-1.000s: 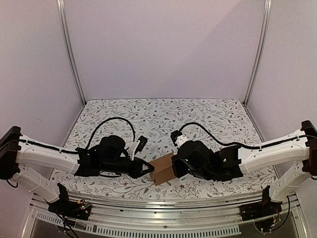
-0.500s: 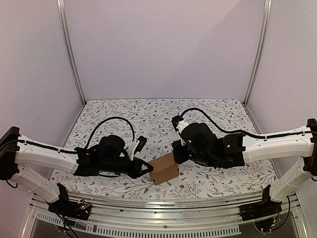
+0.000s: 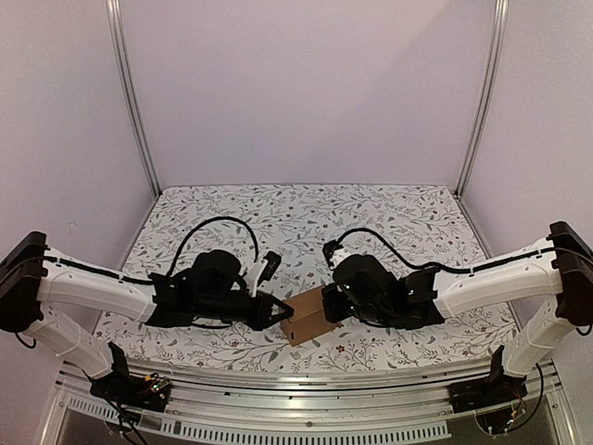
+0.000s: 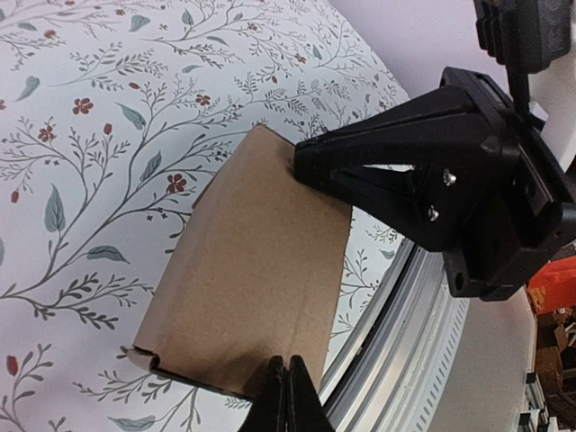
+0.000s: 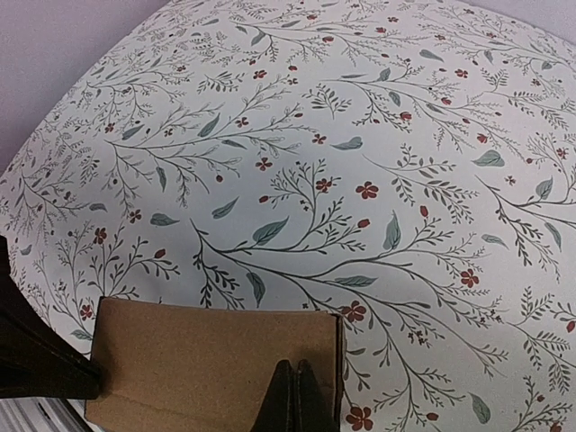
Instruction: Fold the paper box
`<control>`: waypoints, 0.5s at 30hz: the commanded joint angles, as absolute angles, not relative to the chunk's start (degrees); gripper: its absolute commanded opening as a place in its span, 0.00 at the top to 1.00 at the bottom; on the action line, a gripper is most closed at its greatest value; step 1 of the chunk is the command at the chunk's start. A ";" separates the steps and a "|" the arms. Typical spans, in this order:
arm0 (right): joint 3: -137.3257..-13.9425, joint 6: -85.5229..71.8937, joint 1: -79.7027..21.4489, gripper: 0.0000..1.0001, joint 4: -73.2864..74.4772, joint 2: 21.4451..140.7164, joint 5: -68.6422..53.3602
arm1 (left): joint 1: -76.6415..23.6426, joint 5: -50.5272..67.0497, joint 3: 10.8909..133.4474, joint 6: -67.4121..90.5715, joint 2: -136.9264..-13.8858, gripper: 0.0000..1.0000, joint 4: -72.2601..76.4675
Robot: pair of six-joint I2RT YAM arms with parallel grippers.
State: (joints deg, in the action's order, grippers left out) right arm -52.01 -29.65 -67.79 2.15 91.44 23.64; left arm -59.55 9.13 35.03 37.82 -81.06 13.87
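The paper box (image 3: 309, 319) is a small brown cardboard box, closed into shape, lying on the flowered table near its front edge. My left gripper (image 3: 281, 313) is shut, and its tips rest against the box's left side. My right gripper (image 3: 326, 303) is shut too, with its tips on the box's right top edge. In the left wrist view the paper box (image 4: 252, 270) lies just beyond my shut left gripper (image 4: 290, 382), and the right gripper (image 4: 360, 171) touches its far corner. In the right wrist view my shut right gripper (image 5: 293, 387) rests on the paper box (image 5: 198, 360).
The metal rail (image 3: 306, 378) of the table's front edge runs just below the box. Black cables (image 3: 222, 227) loop over the flowered tablecloth (image 3: 306, 209) behind both wrists. Purple walls and upright metal posts (image 3: 130, 93) close in the back and sides.
The right gripper lifted up and back from the box, then came down onto its right top edge again. The left gripper stayed at the box's left side, shifting slightly to the right.
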 commanded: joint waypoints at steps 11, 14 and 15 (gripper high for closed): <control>-50.91 -27.99 -67.54 1.00 6.83 85.43 19.88 | -58.54 9.92 38.56 35.87 -82.71 1.00 3.18; -50.00 -26.88 -67.53 1.00 7.58 82.79 18.72 | -58.54 9.99 40.40 35.22 -81.71 1.00 2.03; -49.43 -26.61 -67.49 1.00 7.61 81.80 18.12 | -58.54 10.02 41.00 34.87 -81.21 1.00 1.80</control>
State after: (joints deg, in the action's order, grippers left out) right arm -50.61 -28.86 -67.70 5.06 86.06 20.67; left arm -59.48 9.87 38.83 36.82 -81.47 7.79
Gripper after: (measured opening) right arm 0.004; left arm 0.002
